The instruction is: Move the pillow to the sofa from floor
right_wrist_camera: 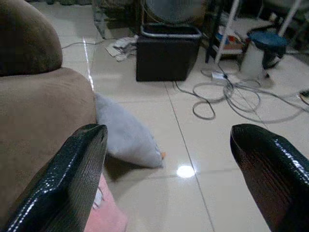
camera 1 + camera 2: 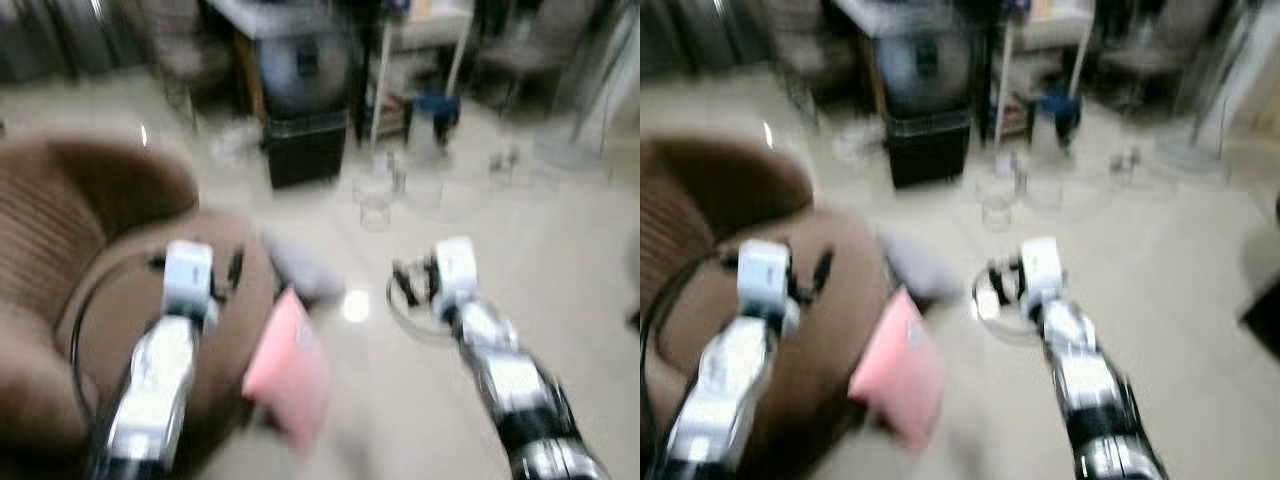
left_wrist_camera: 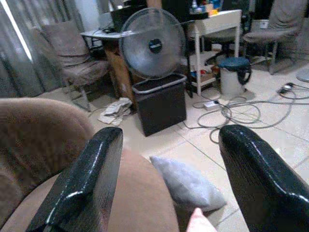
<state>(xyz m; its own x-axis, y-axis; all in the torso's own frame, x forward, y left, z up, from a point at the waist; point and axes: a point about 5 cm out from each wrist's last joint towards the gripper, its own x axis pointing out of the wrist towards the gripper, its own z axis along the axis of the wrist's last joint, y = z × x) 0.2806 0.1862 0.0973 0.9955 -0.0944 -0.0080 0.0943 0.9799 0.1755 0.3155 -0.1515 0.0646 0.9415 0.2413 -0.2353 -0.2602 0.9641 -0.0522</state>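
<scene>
Two pillows lie on the floor [image 1: 231, 159] beside one brown sofa [image 1: 43, 116]: grey pillow [image 1: 126, 136] at twelve o'clock, pink pillow [image 2: 288, 368] nearer. Left tool [image 3: 166, 179] and right tool [image 1: 169, 179] both released, empty.

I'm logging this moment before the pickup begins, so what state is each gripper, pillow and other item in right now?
Left gripper: open, empty, above the brown sofa's seat.
Right gripper: open, empty, above the tiled floor.
Grey pillow: lying on the floor against the brown fabric sofa.
Pink pillow: leaning on the sofa's front, low end at the floor.
Round standing fan: upright; spinning or not, cannot tell.
</scene>
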